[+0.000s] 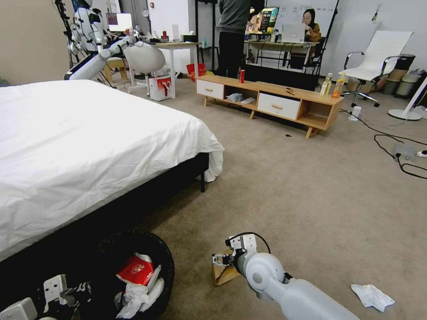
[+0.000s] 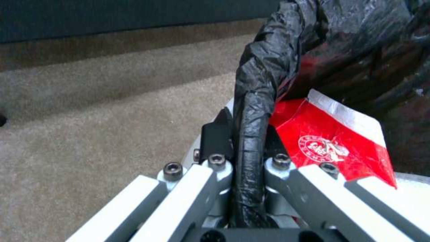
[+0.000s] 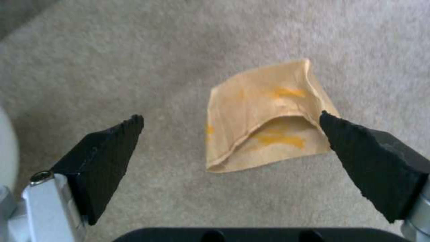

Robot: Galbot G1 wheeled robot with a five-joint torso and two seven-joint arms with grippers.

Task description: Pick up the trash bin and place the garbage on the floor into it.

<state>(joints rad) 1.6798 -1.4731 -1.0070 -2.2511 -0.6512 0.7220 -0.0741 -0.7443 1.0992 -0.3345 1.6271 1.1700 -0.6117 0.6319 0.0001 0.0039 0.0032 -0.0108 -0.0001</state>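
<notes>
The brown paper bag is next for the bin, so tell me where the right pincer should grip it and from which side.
Probably best by the raised lip of its open mouth. The brown paper bag lies flat on the carpet, mouth gaping toward the open right pincer hovering above. Come straight down, one finger inside the mouth, and pinch the upper layer.

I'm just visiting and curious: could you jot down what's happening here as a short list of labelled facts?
Left hand: shut on the rim of the trash bin
In the bin: red snack packet, white tissues
Right hand: open, above the brown paper bag
Bag: lies flat on the carpet
Also on the floor: crumpled tissue to the robot's right
</notes>
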